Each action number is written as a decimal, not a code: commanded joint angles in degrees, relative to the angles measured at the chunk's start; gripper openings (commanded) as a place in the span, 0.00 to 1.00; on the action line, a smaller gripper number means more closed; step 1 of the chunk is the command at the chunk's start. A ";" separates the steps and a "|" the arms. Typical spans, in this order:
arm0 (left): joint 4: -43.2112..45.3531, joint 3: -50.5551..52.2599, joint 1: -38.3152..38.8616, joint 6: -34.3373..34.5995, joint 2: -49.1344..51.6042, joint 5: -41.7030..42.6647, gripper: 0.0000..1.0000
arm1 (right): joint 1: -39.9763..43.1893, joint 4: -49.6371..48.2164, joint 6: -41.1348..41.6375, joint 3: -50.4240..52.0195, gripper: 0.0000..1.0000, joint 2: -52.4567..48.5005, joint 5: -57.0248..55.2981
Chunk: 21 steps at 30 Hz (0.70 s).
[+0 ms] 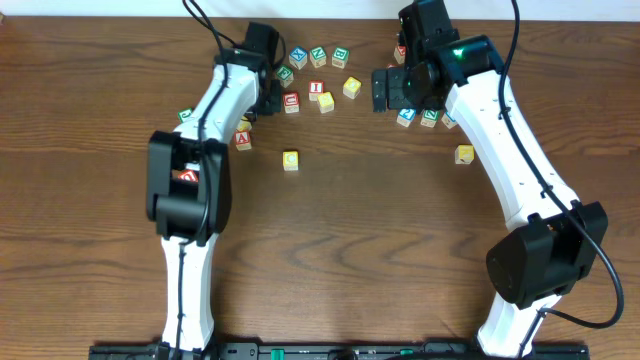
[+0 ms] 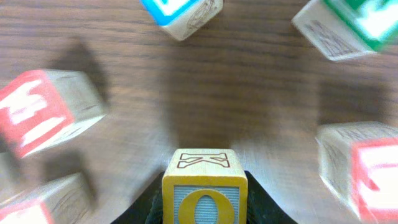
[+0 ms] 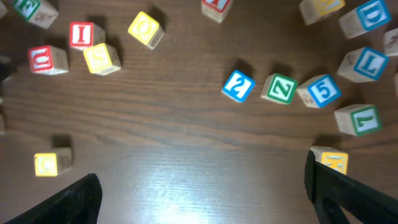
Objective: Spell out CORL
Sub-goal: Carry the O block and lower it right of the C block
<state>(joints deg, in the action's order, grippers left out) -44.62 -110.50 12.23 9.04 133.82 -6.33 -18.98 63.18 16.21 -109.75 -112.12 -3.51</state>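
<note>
My left gripper [image 2: 204,214] is shut on a yellow-framed cube with a yellow O [image 2: 205,186], its black jaws pressed against both sides. From overhead that gripper [image 1: 267,96] sits at the left edge of the cube cluster and the O cube is hidden under it. A yellow C cube [image 1: 290,160] [image 3: 46,163] stands alone below the cluster. A blue L cube [image 3: 364,62] lies at the right among other cubes. I cannot make out a green R cube. My right gripper [image 3: 205,196] [image 1: 388,90] hangs open over bare wood.
Red I [image 3: 81,34] and red U [image 3: 47,59] cubes and a yellow S cube [image 3: 102,58] lie close to the left gripper. Blue 2 [image 3: 237,85], green Z [image 3: 280,89] and blue 5 [image 3: 322,90] form a row. A yellow cube [image 1: 465,154] sits beside the right arm.
</note>
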 commanded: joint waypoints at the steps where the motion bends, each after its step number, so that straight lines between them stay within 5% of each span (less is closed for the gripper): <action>1: -3.76 -0.76 1.22 1.16 -9.51 -0.31 0.19 | 1.11 -0.90 0.15 -0.11 0.99 -0.50 -2.56; 13: -20.44 -0.09 11.47 12.70 -16.33 0.13 0.19 | 9.49 -3.56 6.08 -0.11 0.99 -0.50 -1.90; 21: -17.81 8.63 19.02 19.30 -16.13 4.50 0.19 | 12.74 -3.26 6.05 -0.11 0.99 -0.50 -1.90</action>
<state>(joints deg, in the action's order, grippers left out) -64.14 -105.89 28.86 23.40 116.75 -2.92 -6.74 59.72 21.47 -109.75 -112.12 -4.78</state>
